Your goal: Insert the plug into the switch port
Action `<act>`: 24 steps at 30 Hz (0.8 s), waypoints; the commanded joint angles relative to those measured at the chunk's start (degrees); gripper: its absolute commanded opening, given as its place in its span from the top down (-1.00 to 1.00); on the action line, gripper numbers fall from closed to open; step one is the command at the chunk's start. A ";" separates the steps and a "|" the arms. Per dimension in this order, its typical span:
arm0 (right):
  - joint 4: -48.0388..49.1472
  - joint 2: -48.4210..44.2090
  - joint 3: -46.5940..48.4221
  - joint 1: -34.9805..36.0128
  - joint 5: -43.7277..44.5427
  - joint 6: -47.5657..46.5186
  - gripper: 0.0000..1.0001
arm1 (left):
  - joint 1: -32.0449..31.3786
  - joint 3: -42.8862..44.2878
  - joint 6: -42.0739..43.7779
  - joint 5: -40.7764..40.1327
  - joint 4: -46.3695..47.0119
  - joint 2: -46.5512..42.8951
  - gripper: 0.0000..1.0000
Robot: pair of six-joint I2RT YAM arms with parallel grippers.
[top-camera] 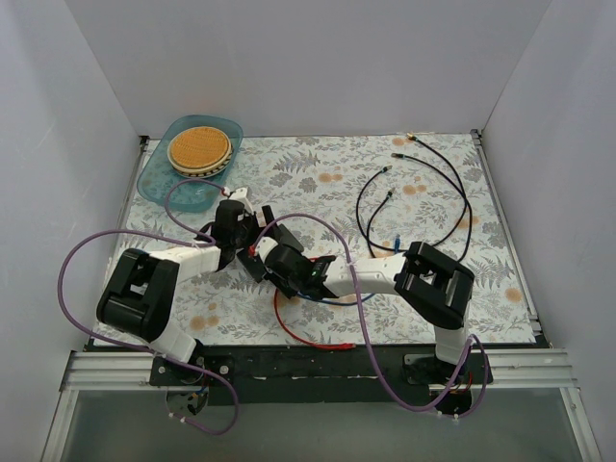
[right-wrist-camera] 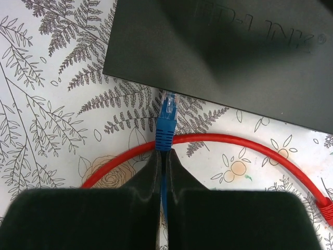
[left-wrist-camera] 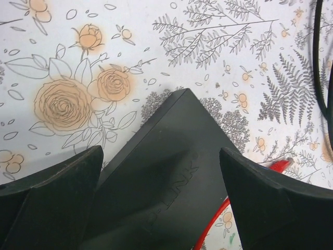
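Observation:
The switch is a flat matte black box on the floral mat, lettered on top. It also shows in the right wrist view. My left gripper has its jaws wide apart, one finger at each side of the switch's corner. My right gripper is shut on the blue cable just behind the blue plug. The plug's clear tip points at the near long edge of the switch and almost touches it. The sockets are hidden. In the top view both grippers meet mid-table and cover the switch.
A red cable loops on the mat under the plug, its red plug at the right. Black cables lie at the back right. A blue tray with a woven disc stands back left. White walls enclose the table.

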 commanded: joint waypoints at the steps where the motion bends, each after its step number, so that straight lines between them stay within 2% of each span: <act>1: -3.46 0.85 1.87 -0.07 -1.10 0.09 0.97 | 0.32 2.32 0.66 1.98 0.31 0.55 -0.90; 10: -5.75 -0.47 1.61 -0.42 0.92 4.84 0.97 | 0.58 -1.01 -1.36 3.65 2.42 0.46 -0.88; 18: -12.60 2.95 6.95 -0.42 3.20 7.21 0.97 | 0.94 -1.72 -1.89 3.30 1.72 -0.77 -0.88; 24: -10.77 1.73 6.88 -0.42 2.15 8.53 0.97 | 1.02 -1.98 -2.06 4.62 2.16 -0.69 -0.88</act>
